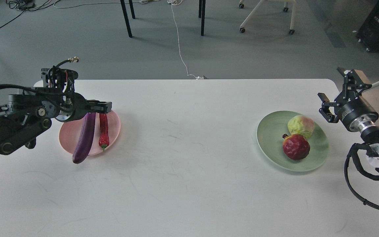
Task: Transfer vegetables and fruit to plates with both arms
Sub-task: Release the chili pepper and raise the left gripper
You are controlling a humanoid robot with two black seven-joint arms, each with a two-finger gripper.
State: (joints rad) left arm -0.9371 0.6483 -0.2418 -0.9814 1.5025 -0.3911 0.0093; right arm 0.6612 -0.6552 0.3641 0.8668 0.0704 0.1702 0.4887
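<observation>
The pale pink plate (115, 126) sits at the table's left. The purple eggplant (84, 138) lies across it, its lower end over the near rim. The red chili pepper (103, 131) lies on the plate beside the eggplant, green stem toward me. My left gripper (105, 106) hovers just over the chili's far end, apparently open and empty. The mint green plate (270, 131) at the right holds the yellow-green fruit (300, 126) and the dark red pomegranate (296, 146), touching each other. My right gripper (333, 86) is open and empty, raised beyond that plate's right rim.
The white table (189, 171) spans the view; its far edge runs across the top. Beyond it on the grey floor are black table legs (126, 18), a white cable (179, 42) and a wheeled chair base (265, 16).
</observation>
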